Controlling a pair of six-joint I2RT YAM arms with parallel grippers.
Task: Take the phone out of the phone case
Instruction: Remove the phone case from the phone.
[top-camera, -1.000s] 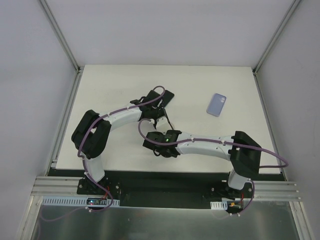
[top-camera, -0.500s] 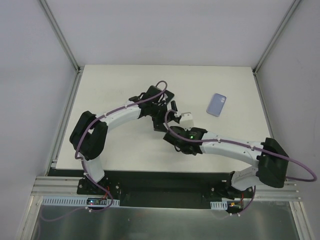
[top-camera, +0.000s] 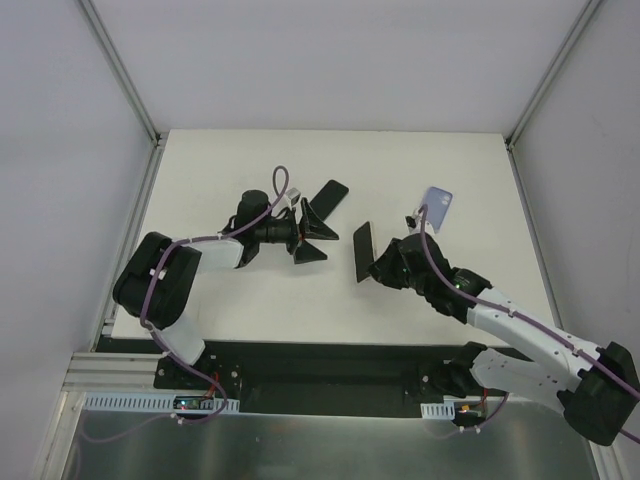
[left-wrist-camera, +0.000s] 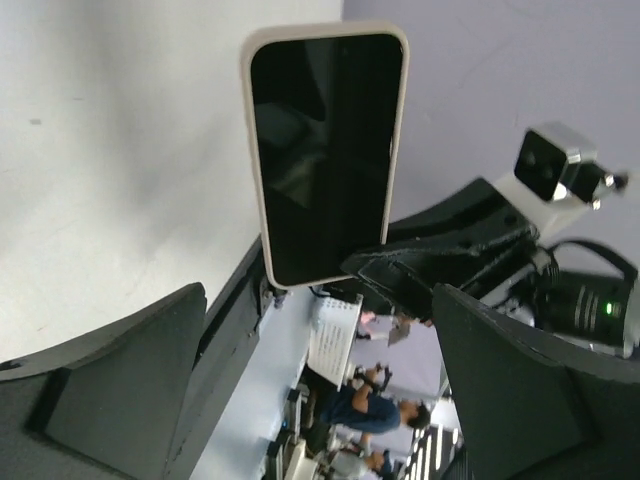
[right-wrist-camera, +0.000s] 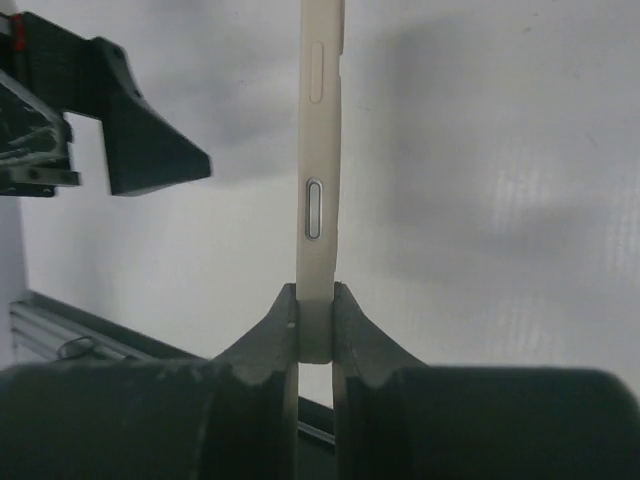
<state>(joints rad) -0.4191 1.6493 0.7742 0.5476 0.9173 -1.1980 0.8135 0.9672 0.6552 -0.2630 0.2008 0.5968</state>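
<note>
My right gripper (top-camera: 376, 262) is shut on the bottom end of the phone (top-camera: 361, 253), which stands on edge above the table. In the right wrist view its fingers (right-wrist-camera: 284, 325) pinch the cream phone case (right-wrist-camera: 318, 150), seen edge-on with its side buttons. The left wrist view faces the phone's glossy black screen (left-wrist-camera: 325, 150), framed by the cream case rim (left-wrist-camera: 325, 29). My left gripper (top-camera: 318, 240) is open to the left of the phone, apart from it, with nothing between its fingers (left-wrist-camera: 120, 385).
A dark phone-sized slab (top-camera: 328, 195) lies flat on the table just behind the left gripper. A lilac case (top-camera: 437, 208) lies at the right, partly behind the right wrist. Grey walls enclose the white table (top-camera: 230, 300) on three sides.
The left gripper has opened and drawn back to the left. The right arm has swung right, carrying the cased phone away from it, so the two grippers now stand apart.
</note>
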